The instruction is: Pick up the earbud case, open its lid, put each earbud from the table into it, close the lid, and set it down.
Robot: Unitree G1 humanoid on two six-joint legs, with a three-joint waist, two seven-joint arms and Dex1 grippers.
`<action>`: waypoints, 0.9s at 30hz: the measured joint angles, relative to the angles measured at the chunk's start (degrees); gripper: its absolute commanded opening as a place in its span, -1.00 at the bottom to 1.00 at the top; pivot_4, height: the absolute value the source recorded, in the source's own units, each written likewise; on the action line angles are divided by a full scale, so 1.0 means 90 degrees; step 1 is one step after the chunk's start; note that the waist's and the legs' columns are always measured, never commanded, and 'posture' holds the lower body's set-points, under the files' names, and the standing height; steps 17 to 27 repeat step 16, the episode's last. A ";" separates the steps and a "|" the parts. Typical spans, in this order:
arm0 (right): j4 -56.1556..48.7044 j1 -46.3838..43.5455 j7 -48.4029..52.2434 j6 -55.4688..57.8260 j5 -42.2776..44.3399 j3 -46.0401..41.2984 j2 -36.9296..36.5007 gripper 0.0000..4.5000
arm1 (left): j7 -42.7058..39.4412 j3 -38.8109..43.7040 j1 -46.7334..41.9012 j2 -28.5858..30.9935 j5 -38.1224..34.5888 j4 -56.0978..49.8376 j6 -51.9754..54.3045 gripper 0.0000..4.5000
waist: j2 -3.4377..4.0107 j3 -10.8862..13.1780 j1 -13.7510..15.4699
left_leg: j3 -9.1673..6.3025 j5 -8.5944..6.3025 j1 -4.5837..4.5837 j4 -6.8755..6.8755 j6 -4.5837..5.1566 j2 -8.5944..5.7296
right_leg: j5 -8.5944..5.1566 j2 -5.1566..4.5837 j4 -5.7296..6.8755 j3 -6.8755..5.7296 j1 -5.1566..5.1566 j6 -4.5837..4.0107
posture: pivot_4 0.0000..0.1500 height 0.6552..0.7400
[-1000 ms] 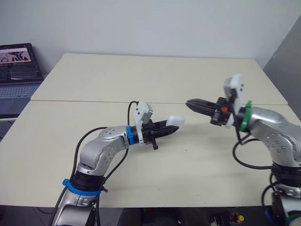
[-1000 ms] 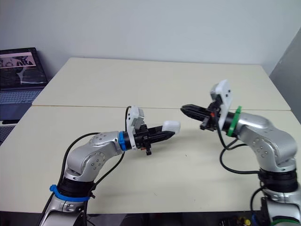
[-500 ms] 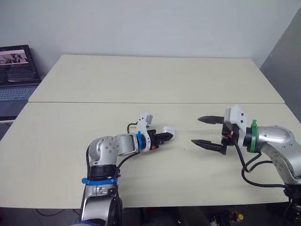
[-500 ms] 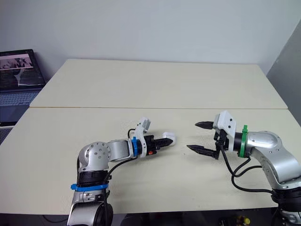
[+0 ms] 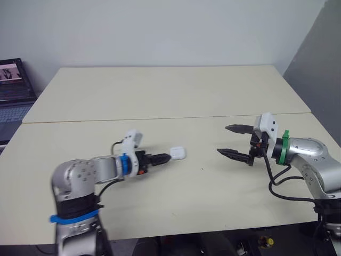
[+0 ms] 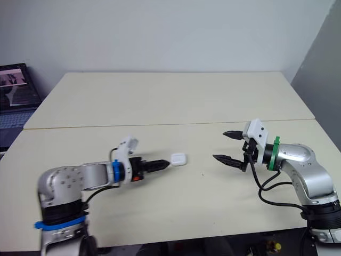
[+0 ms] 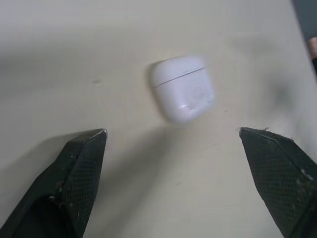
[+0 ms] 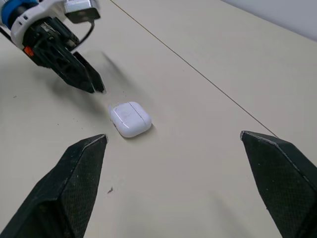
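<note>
Left eye view is showing an open dark laptop [image 5: 11, 85] standing at the far left, beyond the edge of the pale beige counter [image 5: 160, 96]. Nearer the front, the left gripper [image 5: 166, 158] is reaching rightward low over the counter. In the left wrist view its two black fingers [image 7: 79, 168] are standing spread wide, grasping nothing. Just past their tips the small white rounded plastic earbud case [image 5: 178, 153] is lying on the counter with its lid shut, touching neither finger. Farther right, well apart from the case, the right gripper [image 5: 222, 140] is pointing back toward it, hovering above the counter. Its black fingers [image 8: 74, 188] are likewise parted wide and holding nothing. The case is sitting between the two grippers, much closer to the left one.
</note>
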 measured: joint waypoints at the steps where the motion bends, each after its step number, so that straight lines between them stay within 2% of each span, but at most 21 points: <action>1: 0.0044 0.0005 0.0008 -0.0007 -0.0001 -0.0008 -0.0002 1.00 | -0.0249 -0.0113 0.0137 0.0374 0.0309 0.0044 -0.0485 1.00 | 0.0000 0.0000 0.0001 | -0.0005 0.0000 0.0002 -0.0002 0.0000 -0.0001 | 0.0001 0.0000 0.0000 -0.0002 -0.0001 -0.0003 | 1.00 1.00; 5: 0.0045 0.0020 -0.0009 0.0016 0.0038 -0.0026 0.0046 1.00 | -0.2041 -0.0746 0.0393 0.1543 0.1724 0.0472 -0.4117 1.00 | -0.0003 0.0001 0.0099 | 0.0008 0.0004 -0.0063 -0.0003 -0.0007 -0.0001 | 0.0000 -0.0013 -0.0018 -0.0004 -0.0054 -0.0008 | 1.00 1.00; 7: -0.0041 0.0089 -0.0014 0.0050 0.0076 -0.0029 0.0053 1.00 | -0.2441 -0.0816 0.0384 0.1815 0.2343 0.0946 -0.5564 1.00 | -0.0003 0.0001 0.0182 | 0.0025 0.0002 -0.0073 -0.0010 -0.0010 -0.0006 | -0.0009 -0.0028 -0.0024 0.0000 -0.0063 -0.0012 | 1.00 1.00; 9: -0.0140 0.0206 -0.0040 0.0071 0.0077 -0.0033 0.0054 1.00 | -0.2503 -0.0805 0.0370 0.1826 0.2720 0.1448 -0.6327 1.00 | -0.0003 0.0001 0.0216 | 0.0029 -0.0011 -0.0079 -0.0013 -0.0020 -0.0006 | -0.0026 -0.0033 -0.0023 -0.0001 -0.0064 0.0003 | 1.00 1.00; 11: -0.0176 0.0244 -0.0100 0.0103 0.0073 -0.0036 0.0072 1.00 | -0.2571 -0.0802 0.0437 0.1714 0.2784 0.1589 -0.6628 1.00 | -0.0003 0.0001 0.0238 | 0.0017 -0.0021 -0.0112 -0.0007 -0.0019 -0.0006 | -0.0020 -0.0034 -0.0023 -0.0009 -0.0085 0.0036 | 1.00 1.00; 15: -0.0181 0.0242 -0.0180 0.0106 0.0064 -0.0055 0.0081 1.00 | -0.2869 -0.0793 0.0436 0.1575 0.2654 0.1578 -0.6804 1.00 | -0.0003 0.0001 0.0278 | -0.0005 -0.0022 -0.0144 -0.0006 -0.0018 -0.0003 | -0.0016 -0.0027 -0.0016 -0.0027 -0.0113 0.0032 | 1.00 1.00; 27: -0.0181 0.0243 -0.0194 0.0109 0.0064 -0.0058 0.0081 1.00 | -0.2943 -0.0785 0.0422 0.1575 0.2603 0.1578 -0.6804 1.00 | -0.0003 0.0001 0.0294 | -0.0006 -0.0022 -0.0146 -0.0006 -0.0018 -0.0001 | -0.0017 -0.0024 -0.0012 -0.0028 -0.0117 0.0032 | 1.00 1.00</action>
